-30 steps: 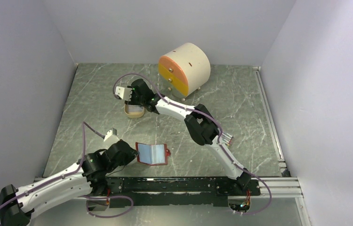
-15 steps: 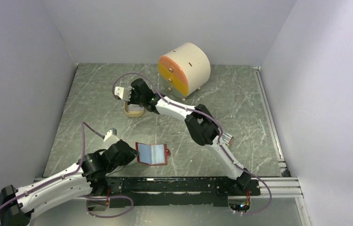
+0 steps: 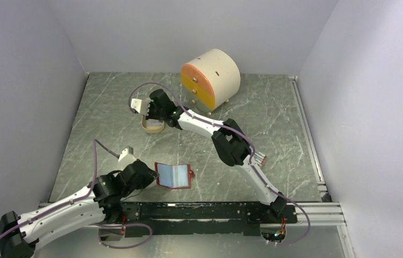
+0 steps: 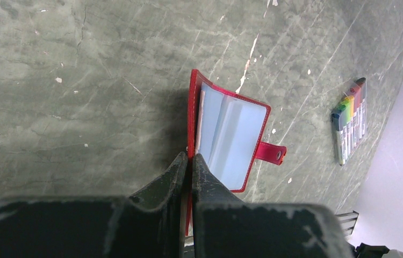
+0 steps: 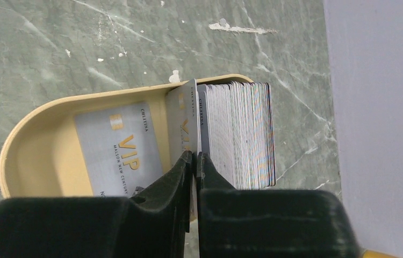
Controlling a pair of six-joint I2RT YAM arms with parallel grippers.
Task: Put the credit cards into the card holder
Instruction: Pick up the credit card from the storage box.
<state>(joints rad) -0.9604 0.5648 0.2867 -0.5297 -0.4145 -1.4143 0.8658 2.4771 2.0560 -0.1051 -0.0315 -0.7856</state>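
Red leather-look folding card holder (image 4: pixel 226 142), centre of the left wrist view, glossy pale blue plastic inside; silver-grey plastic credit cards (image 5: pixel 116 148), satin-faced with gold print, in a smooth matt tan oval plastic tray (image 5: pixel 24 126); grey-green marbled tabletop (image 4: pixel 81 64), matt, scratched white.

red card holder (image 4: pixel 230 138), silver credit cards (image 5: pixel 117 146), tan tray (image 5: pixel 43 161)

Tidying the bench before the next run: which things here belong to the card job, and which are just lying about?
Job: open red leather wallet; silver-grey VIP cards; tan oval tray holding them.
Lying about: round beige drawer box; clear pack of rainbow markers.
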